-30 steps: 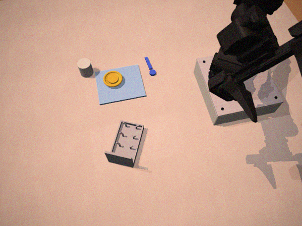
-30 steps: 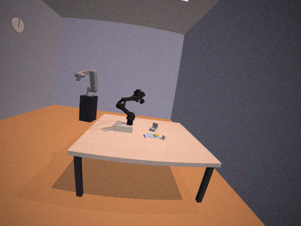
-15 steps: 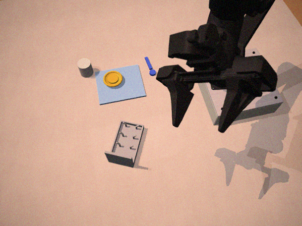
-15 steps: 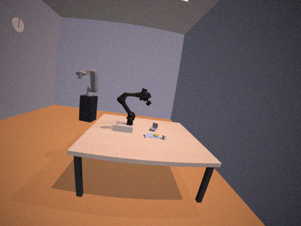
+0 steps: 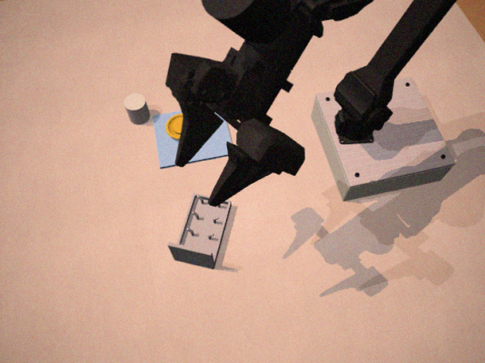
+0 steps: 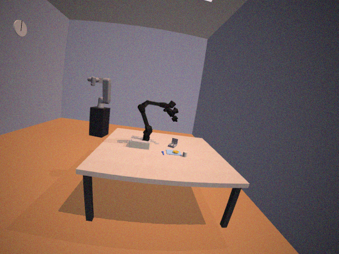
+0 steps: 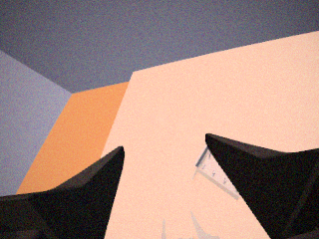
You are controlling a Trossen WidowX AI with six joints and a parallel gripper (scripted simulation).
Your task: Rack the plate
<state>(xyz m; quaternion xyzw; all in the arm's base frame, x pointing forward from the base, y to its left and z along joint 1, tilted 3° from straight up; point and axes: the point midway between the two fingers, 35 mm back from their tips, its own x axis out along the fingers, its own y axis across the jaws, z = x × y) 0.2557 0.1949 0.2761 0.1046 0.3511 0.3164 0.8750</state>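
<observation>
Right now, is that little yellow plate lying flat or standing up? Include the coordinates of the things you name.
Flat: the yellow plate (image 5: 174, 126) (image 6: 175, 152) rests face-on to the top view, on the blue board (image 5: 167, 153) (image 6: 169, 152).
</observation>
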